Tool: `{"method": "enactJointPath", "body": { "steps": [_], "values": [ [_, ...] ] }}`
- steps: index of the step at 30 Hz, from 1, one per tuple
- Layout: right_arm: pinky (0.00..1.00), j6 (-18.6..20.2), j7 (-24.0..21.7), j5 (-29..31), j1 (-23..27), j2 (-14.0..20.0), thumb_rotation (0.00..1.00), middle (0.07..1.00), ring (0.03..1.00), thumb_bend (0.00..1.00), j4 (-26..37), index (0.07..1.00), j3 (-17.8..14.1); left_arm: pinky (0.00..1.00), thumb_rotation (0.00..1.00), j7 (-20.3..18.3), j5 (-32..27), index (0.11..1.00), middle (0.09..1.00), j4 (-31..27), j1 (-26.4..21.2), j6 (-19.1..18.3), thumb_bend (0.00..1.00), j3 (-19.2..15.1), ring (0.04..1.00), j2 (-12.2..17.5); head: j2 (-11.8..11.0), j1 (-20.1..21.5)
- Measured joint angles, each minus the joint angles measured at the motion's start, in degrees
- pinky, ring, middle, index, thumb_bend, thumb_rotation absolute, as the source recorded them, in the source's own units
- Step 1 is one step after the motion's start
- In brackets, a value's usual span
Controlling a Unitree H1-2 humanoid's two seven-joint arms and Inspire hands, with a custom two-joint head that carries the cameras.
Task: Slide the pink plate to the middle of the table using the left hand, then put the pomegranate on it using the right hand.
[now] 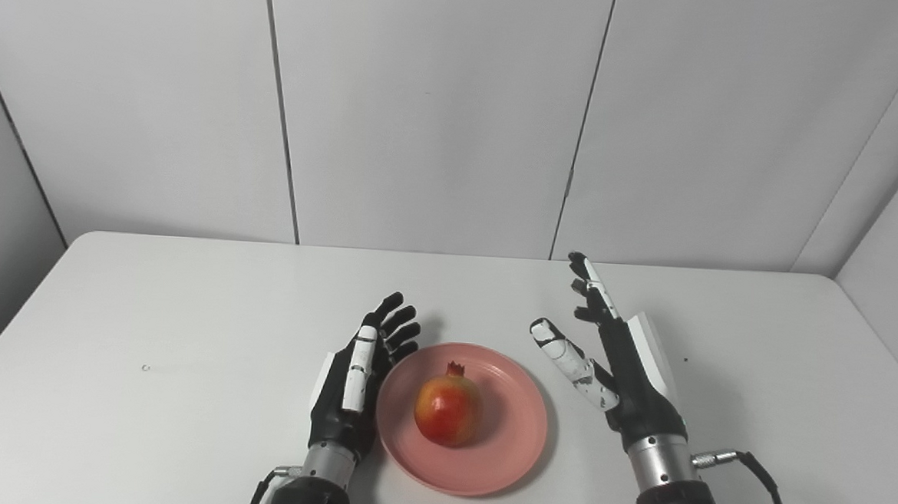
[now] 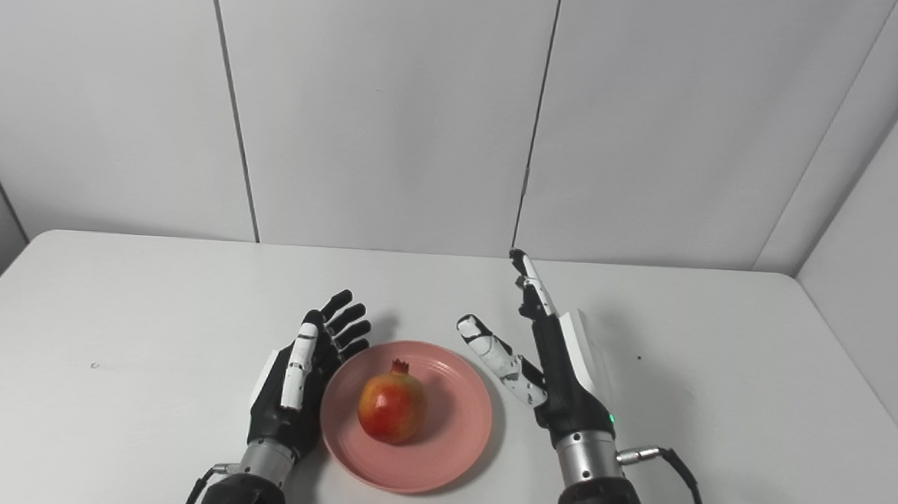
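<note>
A pink plate [image 1: 512, 432] lies near the table's front edge, about midway across. A red and yellow pomegranate [image 1: 448, 409] rests on its centre, crown pointing away from me. My left hand [image 1: 358, 378] is open beside the plate's left rim, fingers stretched forward, close to the rim or touching it. My right hand [image 1: 612, 360] is open to the right of the plate, raised a little, palm turned towards the fruit and apart from it. Neither hand holds anything.
The white table [image 1: 145, 328] is bounded by grey wall panels at the back and both sides. A cable [image 1: 767, 484] runs from my right wrist towards the front edge.
</note>
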State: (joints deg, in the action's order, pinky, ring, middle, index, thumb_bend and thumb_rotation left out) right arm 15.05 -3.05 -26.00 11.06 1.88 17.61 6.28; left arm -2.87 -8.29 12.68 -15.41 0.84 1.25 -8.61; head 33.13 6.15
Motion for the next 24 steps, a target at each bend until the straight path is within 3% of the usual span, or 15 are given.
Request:
{"method": "enactJointPath", "body": {
  "steps": [9, 15, 20, 24],
  "values": [
    [0.90, 0.1, 0.8, 10.6, -2.2, -2.4, 1.00, 0.975, 0.941, 0.67, -1.8, 0.980, -3.1, 0.86, 1.00, -0.1, 0.0, 0.862, 0.872, -0.7, 0.5, 0.0, 0.41, 0.0, 0.860, 0.4, -0.1, 0.1],
    [0.91, 0.5, 1.0, 13.7, -3.8, -3.7, 1.00, 0.975, 0.953, 0.56, -2.6, 0.984, -3.3, 0.86, 1.00, -0.1, 0.0, 0.867, 0.876, -0.9, 0.6, -0.1, 0.41, 0.2, 0.862, 0.7, -0.1, -0.1],
    [0.92, 0.6, 1.0, 15.8, -4.3, -4.0, 1.00, 0.968, 0.945, 0.39, -2.8, 0.972, -3.3, 0.86, 1.00, -0.2, 0.0, 0.862, 0.874, -0.9, 0.6, -0.1, 0.41, 0.5, 0.861, 1.0, -0.1, -0.2],
    [0.91, 0.6, 1.3, 15.9, -4.4, -4.0, 1.00, 0.964, 0.942, 0.36, -3.6, 0.970, -3.0, 0.86, 1.00, -0.4, 0.0, 0.861, 0.875, -0.9, 0.7, -0.1, 0.41, 0.6, 0.860, 1.4, -0.1, -0.1]
  ]
}}
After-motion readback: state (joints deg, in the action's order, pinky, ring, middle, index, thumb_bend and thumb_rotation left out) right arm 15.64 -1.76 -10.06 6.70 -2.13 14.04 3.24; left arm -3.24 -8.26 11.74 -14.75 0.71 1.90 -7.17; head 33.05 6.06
